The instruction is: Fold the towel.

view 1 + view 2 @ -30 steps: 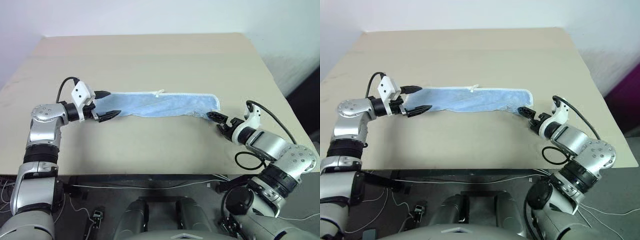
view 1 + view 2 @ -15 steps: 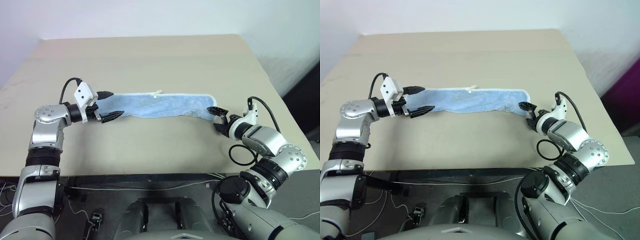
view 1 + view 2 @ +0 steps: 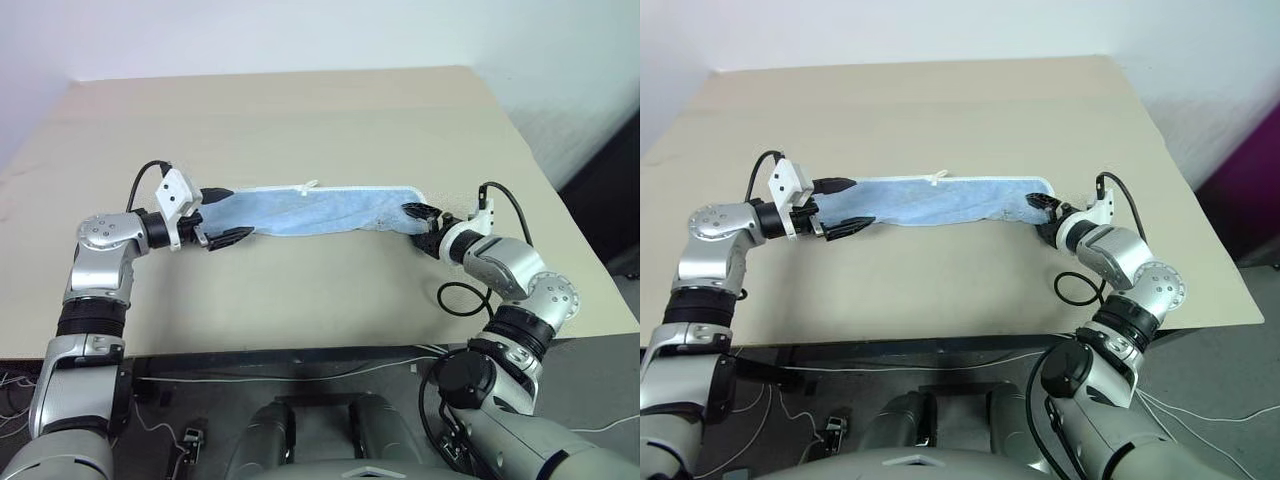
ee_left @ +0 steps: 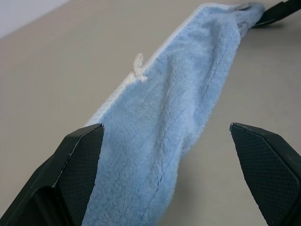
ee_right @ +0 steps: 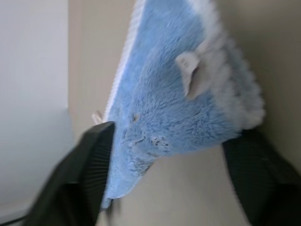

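Your towel [image 3: 318, 209] is lying in a long narrow strip across the middle of the counter [image 3: 300, 120], white loop [image 3: 311, 186] on the 12 o'clock edge. Your left gripper [image 3: 225, 213] sits at the 9 o'clock end with fingers spread wide, straddling the cloth, not pinching anything. Your right gripper [image 3: 419, 217] is at the 3 o'clock end, fingers either side of that corner; can't tell if they've actually clamped.
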### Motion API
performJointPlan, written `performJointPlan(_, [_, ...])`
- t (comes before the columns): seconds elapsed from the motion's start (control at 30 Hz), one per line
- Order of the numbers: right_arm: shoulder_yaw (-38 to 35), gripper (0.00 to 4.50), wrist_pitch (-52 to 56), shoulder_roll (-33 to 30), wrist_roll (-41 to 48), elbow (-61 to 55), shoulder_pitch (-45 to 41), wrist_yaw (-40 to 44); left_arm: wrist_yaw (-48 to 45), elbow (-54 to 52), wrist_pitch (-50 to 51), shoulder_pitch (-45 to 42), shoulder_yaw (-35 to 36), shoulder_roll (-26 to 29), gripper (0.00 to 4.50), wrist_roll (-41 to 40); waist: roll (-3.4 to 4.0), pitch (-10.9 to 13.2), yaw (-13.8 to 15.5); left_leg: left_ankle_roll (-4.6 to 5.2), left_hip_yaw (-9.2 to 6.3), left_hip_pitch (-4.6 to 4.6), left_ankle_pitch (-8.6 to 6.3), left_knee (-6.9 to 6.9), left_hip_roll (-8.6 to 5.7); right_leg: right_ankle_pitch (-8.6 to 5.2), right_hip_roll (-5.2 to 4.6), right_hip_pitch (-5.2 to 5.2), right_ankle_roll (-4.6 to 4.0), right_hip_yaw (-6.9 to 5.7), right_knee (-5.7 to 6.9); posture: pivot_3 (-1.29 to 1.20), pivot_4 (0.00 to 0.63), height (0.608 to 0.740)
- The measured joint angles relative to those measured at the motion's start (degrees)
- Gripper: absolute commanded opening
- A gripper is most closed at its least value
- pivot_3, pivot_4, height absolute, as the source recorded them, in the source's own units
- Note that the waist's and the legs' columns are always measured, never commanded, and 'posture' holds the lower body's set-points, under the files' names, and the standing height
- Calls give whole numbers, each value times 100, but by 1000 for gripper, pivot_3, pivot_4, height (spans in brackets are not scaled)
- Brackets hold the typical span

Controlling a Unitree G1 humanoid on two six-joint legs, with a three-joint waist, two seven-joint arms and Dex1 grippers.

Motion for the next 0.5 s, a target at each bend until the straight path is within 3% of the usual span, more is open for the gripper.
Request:
performJointPlan(0.27, [489,14,-432,-83,702,-333,376,-329,4,-138,9,28,-1,-2,4500,-4,0,0,24,0,0,-1,0,-1,-2,0,-3,3,0,0,-7,0,150,740])
performJointPlan(0.5, [884,14,-1041,-480,1307,-826,781,-682,6,-177,12,57,-2,-9,4500,-5,0,0,25,0,-1,-1,0,-3,-2,0,-2,3,0,0,-8,0,150,740])
